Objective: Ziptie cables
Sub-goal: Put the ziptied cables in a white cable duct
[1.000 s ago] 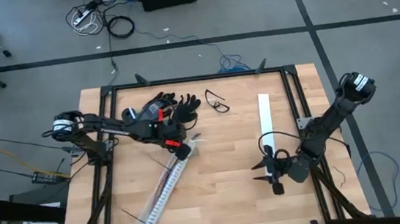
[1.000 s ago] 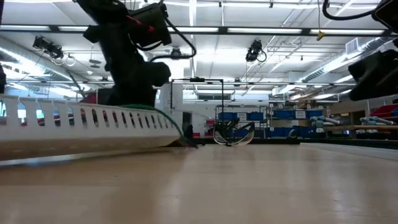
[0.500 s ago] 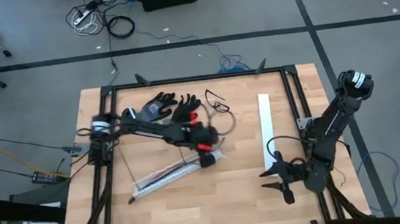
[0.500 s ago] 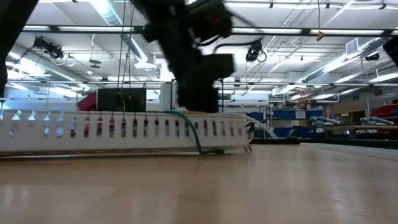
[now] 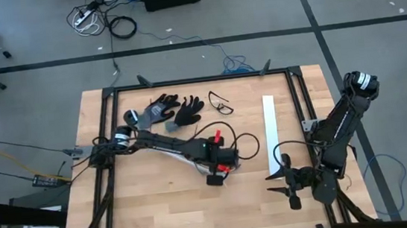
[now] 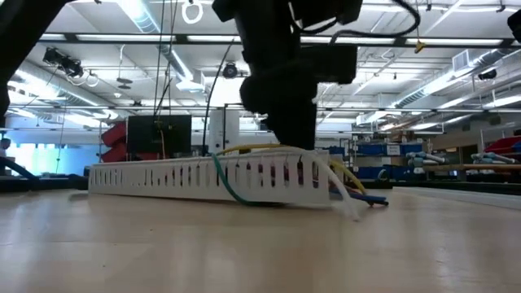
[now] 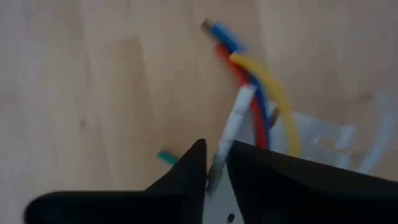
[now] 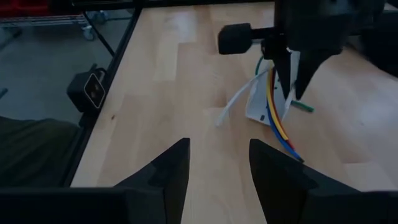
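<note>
High view showed the wooden table [image 5: 198,212] with the left arm stretched across it from the left edge to the middle. The right arm sat folded at the table's right side, its gripper [image 5: 284,185] near the front right corner, fingers spread apart with nothing between them. A white slotted strip [image 6: 203,175] lay under the left arm, running lengthwise from left toward centre. A second white strip [image 5: 270,134] lay apart on the right. Black gloves [image 5: 169,111] rested at the far side, with safety glasses [image 5: 220,103] just beside them. The left gripper [image 5: 217,174] was at the slotted strip's right end, its fingers nearly together around a white tie [image 7: 233,124]. The cables [image 7: 258,87] emerged at that same end.
</note>
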